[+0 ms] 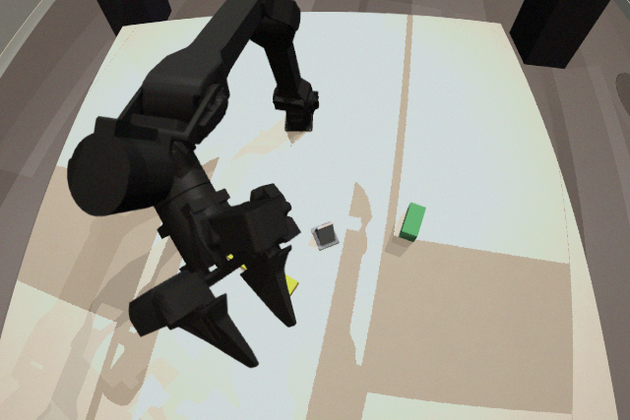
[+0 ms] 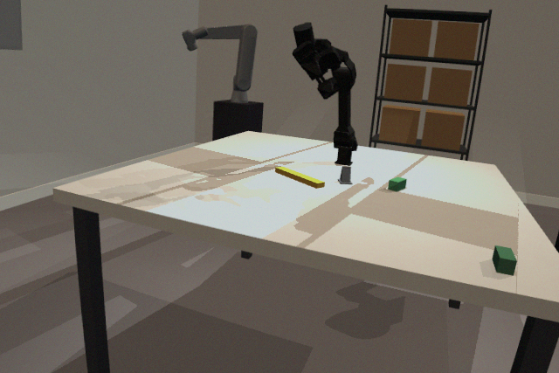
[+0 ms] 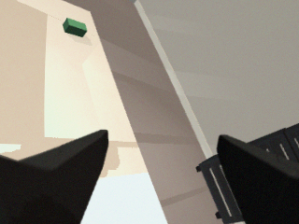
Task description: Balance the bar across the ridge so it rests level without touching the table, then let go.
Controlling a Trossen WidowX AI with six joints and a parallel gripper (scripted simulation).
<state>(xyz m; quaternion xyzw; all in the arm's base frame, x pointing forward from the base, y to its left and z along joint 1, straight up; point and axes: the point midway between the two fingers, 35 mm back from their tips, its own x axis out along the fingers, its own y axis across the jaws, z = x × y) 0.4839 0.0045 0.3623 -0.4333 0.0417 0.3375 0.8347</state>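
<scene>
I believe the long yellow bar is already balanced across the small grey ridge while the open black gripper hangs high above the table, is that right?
Not quite: the long yellow bar is not on the small grey ridge. It lies flat on the table, beside the ridge and apart from it, as the exterior view shows. The rest holds: the open black gripper hangs high above the table, holding nothing.

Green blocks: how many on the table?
2. One green block lies right of the small grey ridge; the other green block sits near the table's front right corner. The arm could hide more from above.
</scene>
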